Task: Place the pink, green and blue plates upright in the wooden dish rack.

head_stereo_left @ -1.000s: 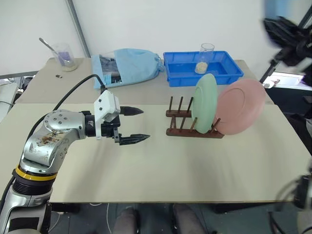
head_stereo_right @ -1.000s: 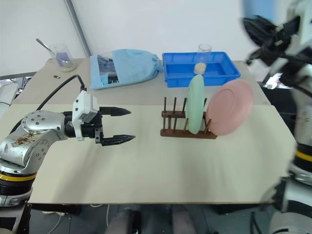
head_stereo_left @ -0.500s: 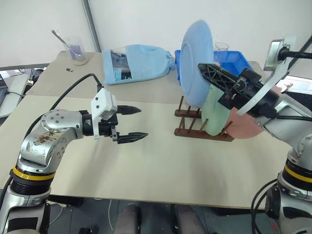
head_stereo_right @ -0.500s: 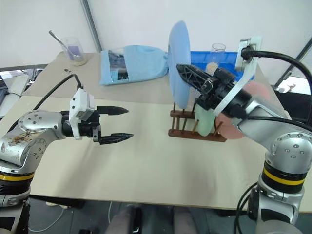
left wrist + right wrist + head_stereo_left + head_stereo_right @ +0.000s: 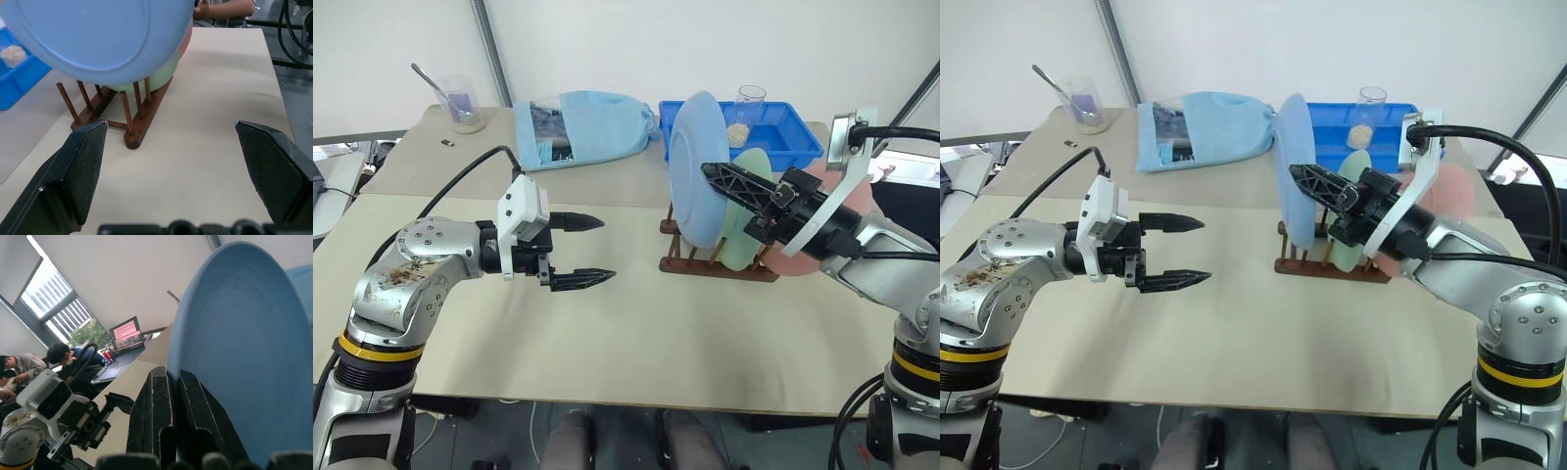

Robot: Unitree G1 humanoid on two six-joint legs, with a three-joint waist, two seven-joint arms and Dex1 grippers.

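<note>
Right hand (image 5: 720, 179) pinching blue plate (image 5: 697, 168) upright over rack (image 5: 717, 262); left hand (image 5: 597, 249) spread, holding nothing

Bare counter (image 5: 636, 323) in front of rack (image 5: 690, 262); rack's rear slots blocked by green plate (image 5: 744, 220), pink plate (image 5: 857, 211).

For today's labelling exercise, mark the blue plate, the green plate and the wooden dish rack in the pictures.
blue plate (image 5: 697, 166): left eye view, centre of its face.
green plate (image 5: 744, 240): left eye view, lower part showing beside the blue plate.
wooden dish rack (image 5: 142, 125): left wrist view, near rail.
</note>
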